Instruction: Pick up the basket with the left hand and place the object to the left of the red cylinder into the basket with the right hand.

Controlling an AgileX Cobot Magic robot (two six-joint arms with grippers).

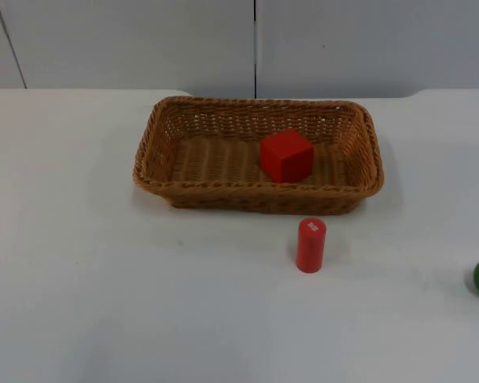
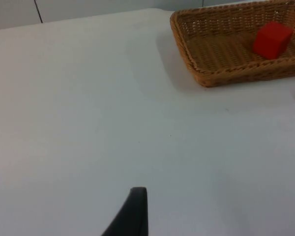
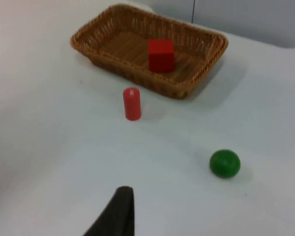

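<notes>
Basket (image 1: 223, 194) sits on the desk (image 1: 104, 279), ahead of the left hand (image 2: 132, 216), its long axis crosswise to it. That hand hangs well back; whether it is spread I cannot tell, nor for the right hand (image 3: 115, 216). A red cube (image 1: 287, 155) already lies in the basket; the red cylinder (image 1: 310, 245) stands just before its front wall, a green ball (image 3: 224, 163) nearer the right hand

Before my black claw tips: tan woven basket (image 1: 223, 191), red cube (image 1: 287, 155), red cylinder (image 1: 310, 245), green ball (image 3: 224, 163), white table (image 1: 104, 279).
</notes>
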